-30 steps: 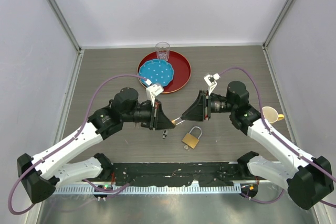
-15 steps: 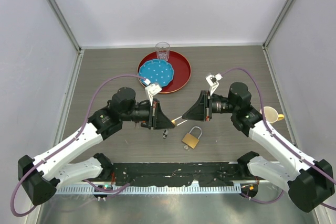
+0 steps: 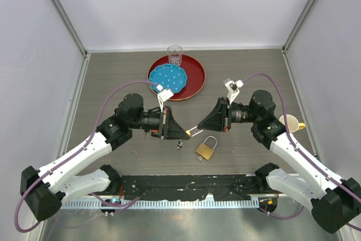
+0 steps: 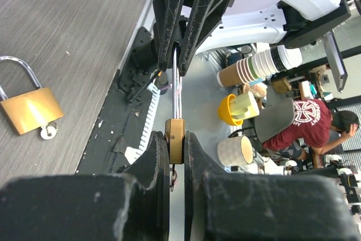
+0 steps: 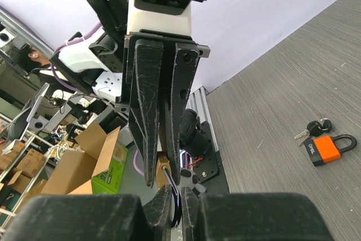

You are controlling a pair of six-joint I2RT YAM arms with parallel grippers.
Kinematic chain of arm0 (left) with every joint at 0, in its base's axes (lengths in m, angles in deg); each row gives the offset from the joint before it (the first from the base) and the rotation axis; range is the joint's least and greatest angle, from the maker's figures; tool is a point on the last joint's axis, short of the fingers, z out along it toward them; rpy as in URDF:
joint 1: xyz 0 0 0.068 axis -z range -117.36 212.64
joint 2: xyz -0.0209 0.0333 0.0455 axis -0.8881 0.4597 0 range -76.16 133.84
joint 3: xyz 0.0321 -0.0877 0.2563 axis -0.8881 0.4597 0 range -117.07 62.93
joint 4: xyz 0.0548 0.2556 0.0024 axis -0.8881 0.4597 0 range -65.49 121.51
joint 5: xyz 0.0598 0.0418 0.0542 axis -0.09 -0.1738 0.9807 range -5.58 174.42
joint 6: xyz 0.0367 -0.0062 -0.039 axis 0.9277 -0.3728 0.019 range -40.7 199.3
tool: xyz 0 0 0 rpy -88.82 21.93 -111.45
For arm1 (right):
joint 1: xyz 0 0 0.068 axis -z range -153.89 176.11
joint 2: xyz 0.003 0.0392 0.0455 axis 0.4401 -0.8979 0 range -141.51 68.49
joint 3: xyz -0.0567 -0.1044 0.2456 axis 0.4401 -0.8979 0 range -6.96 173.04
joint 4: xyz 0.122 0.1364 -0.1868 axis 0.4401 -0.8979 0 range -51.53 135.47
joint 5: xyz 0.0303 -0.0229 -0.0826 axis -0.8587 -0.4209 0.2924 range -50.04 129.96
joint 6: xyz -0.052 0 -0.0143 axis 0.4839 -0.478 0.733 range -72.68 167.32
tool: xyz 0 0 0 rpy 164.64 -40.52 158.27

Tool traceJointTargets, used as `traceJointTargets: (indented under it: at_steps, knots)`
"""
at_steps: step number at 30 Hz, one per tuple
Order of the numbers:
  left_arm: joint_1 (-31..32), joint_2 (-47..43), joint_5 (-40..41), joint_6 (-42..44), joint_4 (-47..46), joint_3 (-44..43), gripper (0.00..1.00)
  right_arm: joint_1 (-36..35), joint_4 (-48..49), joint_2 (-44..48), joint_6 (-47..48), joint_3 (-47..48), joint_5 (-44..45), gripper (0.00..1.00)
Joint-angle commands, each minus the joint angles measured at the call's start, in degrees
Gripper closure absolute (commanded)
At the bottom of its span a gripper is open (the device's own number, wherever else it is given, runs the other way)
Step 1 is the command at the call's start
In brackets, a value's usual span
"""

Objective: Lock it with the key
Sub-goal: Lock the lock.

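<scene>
A small brass padlock (image 3: 190,132) hangs in the air between my two grippers. My left gripper (image 3: 184,133) is shut on its brass body (image 4: 175,139), and a small ring hangs under the body between the fingers (image 4: 155,156). My right gripper (image 3: 198,129) is shut on the padlock's steel shackle (image 5: 178,210). In the left wrist view the shackle (image 4: 177,91) runs up into the right gripper's fingers (image 4: 169,21). In the right wrist view the brass body (image 5: 164,174) sits between the left gripper's fingers (image 5: 145,111). No separate key shows clearly in either grip.
A larger brass padlock (image 3: 206,148) with a key at its base lies on the table below the grippers and also shows in the left wrist view (image 4: 29,108). An orange padlock with keys (image 5: 325,143) lies nearby. A red tray (image 3: 193,74) holds a blue plate (image 3: 167,78) and a glass (image 3: 175,55). A cup (image 3: 290,122) stands right.
Both grippers have risen slightly with the small padlock held between them. The left grip is unchanged; the right gripper has closed further.
</scene>
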Motion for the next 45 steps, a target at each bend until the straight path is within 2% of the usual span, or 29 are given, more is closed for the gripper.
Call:
traceJointTargets:
  at_steps: [1, 3, 14, 20, 29, 39, 45]
  knots:
    - [0.84, -0.66, -6.93, -5.08, -14.67, -0.96, 1.0, -0.09, 2.14, 0.5, 1.12, 0.5, 3.4, 0.96]
    - [0.84, -0.48, -7.72, -6.65, -17.28, -0.78, 1.0, -0.01, 2.23, 0.77, 1.2, 0.41, 3.67, 0.97]
    - [0.84, 1.54, -7.11, -7.36, -19.07, -1.84, 1.0, -0.27, 3.99, 1.56, -0.46, -0.38, 4.02, 0.98]
    - [0.84, 1.89, -2.19, -4.2, -15.11, -2.72, 1.0, -0.97, 4.6, 1.73, -1.43, -0.82, 4.46, 0.98]
    - [0.84, 3.12, 4.13, -3.23, -14.41, -3.77, 1.0, -3.25, 4.69, 0.51, -1.61, -1.35, 5.16, 0.98]
    - [0.84, 6.81, 6.69, -3.23, -15.55, -7.55, 1.0, -9.4, 6.1, -1.87, -1.52, -1.96, 8.5, 0.98]
    - [0.84, 6.73, 7.48, -2.62, -15.29, -7.73, 1.0, -9.67, 6.54, -1.52, -1.7, -0.91, 11.22, 0.98]
